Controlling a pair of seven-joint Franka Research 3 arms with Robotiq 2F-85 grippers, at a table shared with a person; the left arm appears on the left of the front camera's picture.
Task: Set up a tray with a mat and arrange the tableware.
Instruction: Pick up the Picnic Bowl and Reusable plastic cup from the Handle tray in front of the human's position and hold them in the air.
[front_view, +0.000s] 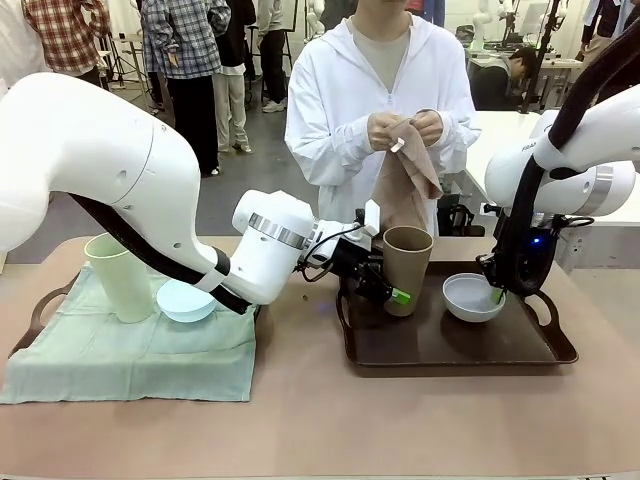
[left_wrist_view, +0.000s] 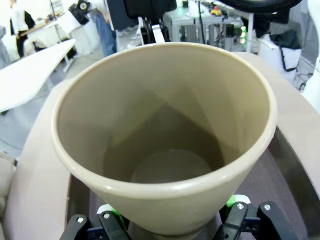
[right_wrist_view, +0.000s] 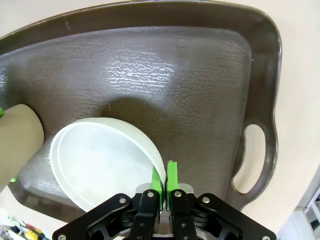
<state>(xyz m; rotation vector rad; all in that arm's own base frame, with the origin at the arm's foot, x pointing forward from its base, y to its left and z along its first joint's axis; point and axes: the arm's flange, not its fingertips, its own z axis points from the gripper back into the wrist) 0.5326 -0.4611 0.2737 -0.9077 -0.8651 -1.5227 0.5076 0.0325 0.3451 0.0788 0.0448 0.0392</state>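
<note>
Clearing the dark tray (front_view: 455, 350) looks like the step in hand, since the mat (front_view: 130, 355) is over at 9 o'clock on the table (front_view: 320, 420) with the green cup (front_view: 120, 278) and blue bowl (front_view: 187, 300) parked on it, while the brown cup (front_view: 407, 268) and white bowl (front_view: 473, 296) sit on the bare tray. That's my read anyway, could be the other order.

Left gripper (front_view: 390, 292) is straddling the brown cup low down, at the tray's 10 o'clock corner. In the left wrist view the cup (left_wrist_view: 165, 140) stands between the green pads (left_wrist_view: 231, 201), and they look just off the wall, so I'd call it released rather than clamped. If it's regrasping, I'd keep it low on the body and lift straight up, because a tall cup tips easily.

Right gripper (front_view: 497, 292) is pinching the white bowl's rim at 3 o'clock. The right wrist view shows the fingers (right_wrist_view: 171, 181) clenched thin on the bowl (right_wrist_view: 107, 162) edge. A rim pinch will want to swing, so I'd lift slow, keep it level, and clear the tray lip before moving sideways.

The person across the table is holding a cloth (front_view: 405, 185).
</note>
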